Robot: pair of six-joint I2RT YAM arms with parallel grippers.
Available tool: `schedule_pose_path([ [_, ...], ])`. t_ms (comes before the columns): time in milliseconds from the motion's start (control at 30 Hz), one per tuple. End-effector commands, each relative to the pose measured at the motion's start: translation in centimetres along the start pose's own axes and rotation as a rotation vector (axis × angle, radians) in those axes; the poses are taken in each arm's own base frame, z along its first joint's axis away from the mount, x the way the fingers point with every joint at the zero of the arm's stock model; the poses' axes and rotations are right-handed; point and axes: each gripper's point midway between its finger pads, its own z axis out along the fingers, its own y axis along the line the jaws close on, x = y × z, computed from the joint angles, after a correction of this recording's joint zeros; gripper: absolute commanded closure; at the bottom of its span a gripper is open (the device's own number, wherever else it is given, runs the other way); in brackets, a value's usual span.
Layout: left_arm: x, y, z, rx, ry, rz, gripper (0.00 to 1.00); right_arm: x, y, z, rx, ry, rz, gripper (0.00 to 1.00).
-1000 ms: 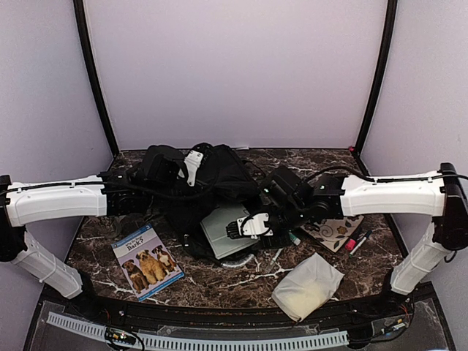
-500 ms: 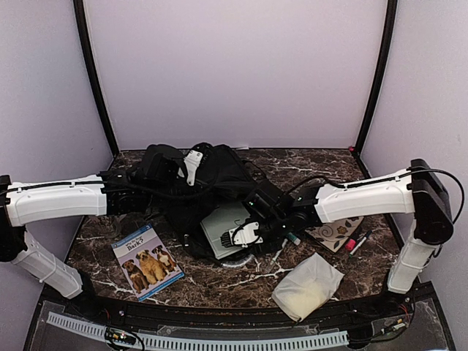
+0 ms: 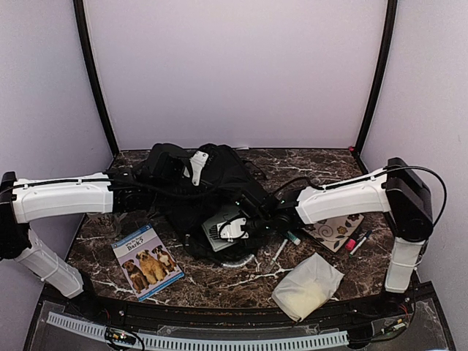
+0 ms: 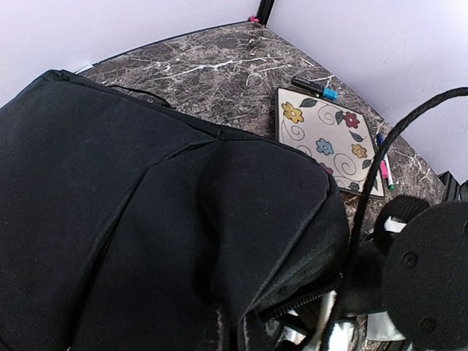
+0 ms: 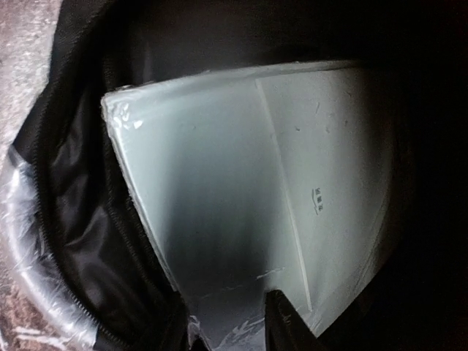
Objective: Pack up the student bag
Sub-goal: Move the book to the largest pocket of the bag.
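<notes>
The student bag [image 3: 197, 183] is a black backpack lying at the back middle of the table, its opening facing the front. It fills the left wrist view [image 4: 146, 219], where its flap is pulled up over the zipper edge. My left gripper [image 3: 142, 196] is at the bag's left side, shut on its fabric, with its fingers hidden by the cloth. My right gripper [image 3: 245, 225] is shut on a pale grey plastic-wrapped pad [image 3: 219, 227]. The pad [image 5: 248, 190] lies partly inside the bag's opening, and my right gripper [image 5: 230, 329] holds its near edge.
A dog book [image 3: 147, 261] lies front left. A white pouch [image 3: 307, 285] lies front right. A floral notebook [image 3: 335, 230] and markers [image 3: 358, 241] are on the right, also seen in the left wrist view [image 4: 329, 142]. Pens [image 3: 280, 251] lie beside the right gripper.
My right gripper has moved left toward the bag, and the pad has gone further into the opening. The left arm has risen slightly with the bag fabric.
</notes>
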Motion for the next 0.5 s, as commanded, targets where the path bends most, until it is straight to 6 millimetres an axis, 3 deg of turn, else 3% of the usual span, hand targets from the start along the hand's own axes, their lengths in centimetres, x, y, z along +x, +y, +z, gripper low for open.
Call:
schedule_pose_path([
  [0, -5.8, -3.2, -1.4, 0.132, -0.158, 0.009, 1.0, -1.8, -4.4, 1.2, 0.189, -0.02, 0.049, 0.68],
  [467, -5.3, -4.6, -0.4, 0.209, -0.118, -0.009, 1.0, -2.3, -9.9, 4.0, 0.42, -0.009, 0.123, 0.74],
])
